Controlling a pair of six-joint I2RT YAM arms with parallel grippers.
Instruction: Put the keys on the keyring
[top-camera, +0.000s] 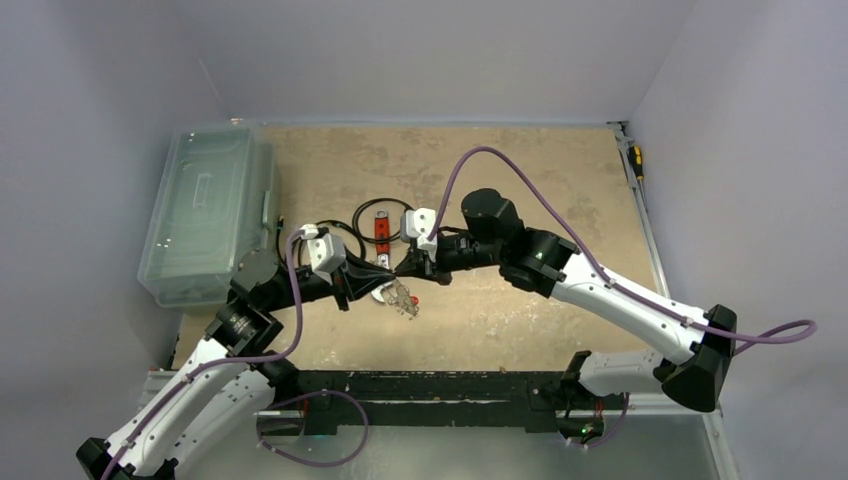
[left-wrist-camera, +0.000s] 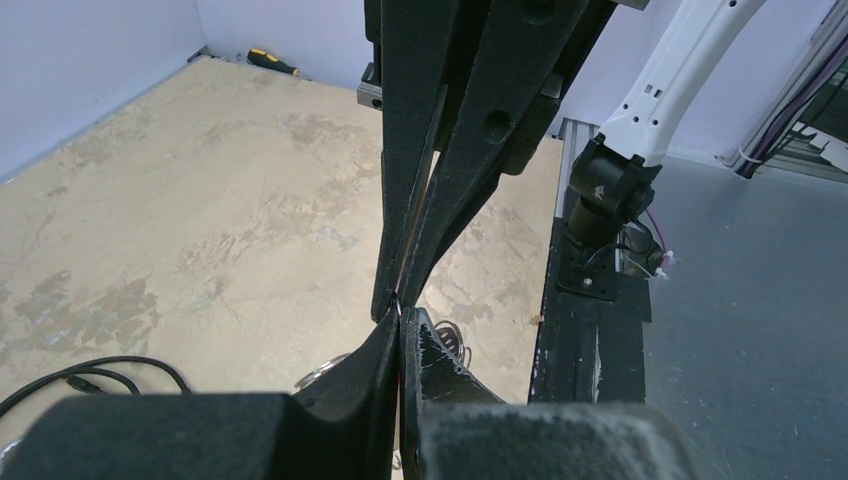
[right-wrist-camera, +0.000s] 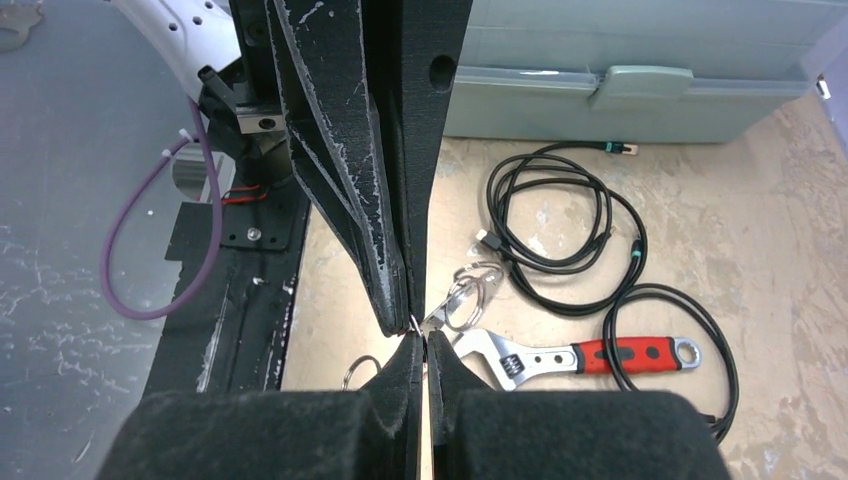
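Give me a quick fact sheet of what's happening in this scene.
left gripper: shut, tip to tip with the right one
right gripper: shut
pinched between them: apparently the thin keyring wire, barely visible
keys: hanging just below the grippers
lying nearby: adjustable wrench, black cables, lidded plastic bin

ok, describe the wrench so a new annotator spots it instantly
Find the clear lidded bin at the left of the table. Just right of it lie black coiled cables, and the wrench lies among them. It alone has a red handle and a silvery adjustable head.
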